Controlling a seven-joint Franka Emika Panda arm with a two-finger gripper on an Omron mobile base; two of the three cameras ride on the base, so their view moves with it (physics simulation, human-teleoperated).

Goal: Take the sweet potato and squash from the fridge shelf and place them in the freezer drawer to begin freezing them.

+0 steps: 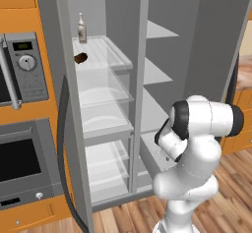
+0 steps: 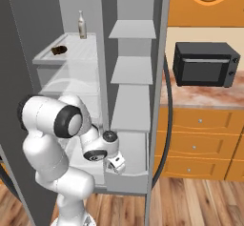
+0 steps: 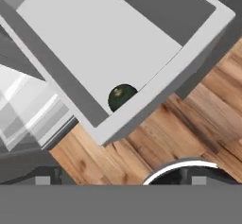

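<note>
Hand view: squash (image 3: 121,97) lies in freezer drawer (image 3: 189,62), against its front wall. Base views: sweet potato (image 1: 80,58) on fridge shelf (image 1: 106,55). Hand (image 2: 116,163) opening: open.

A home kitchen: an open fridge (image 1: 106,104) at 12 o'clock, orange cabinets (image 2: 200,148), a toaster oven (image 2: 206,64) at 2 o'clock, wood floor (image 2: 200,201).

The arm (image 1: 197,143) is glossy white, built of fat rounded segments like stacked capsules; dark grey-black bands ring its joints; a black disc caps the wrist joint (image 2: 110,136); the small hand (image 2: 116,163) is white with dark marks on its face, too small to read.
</note>
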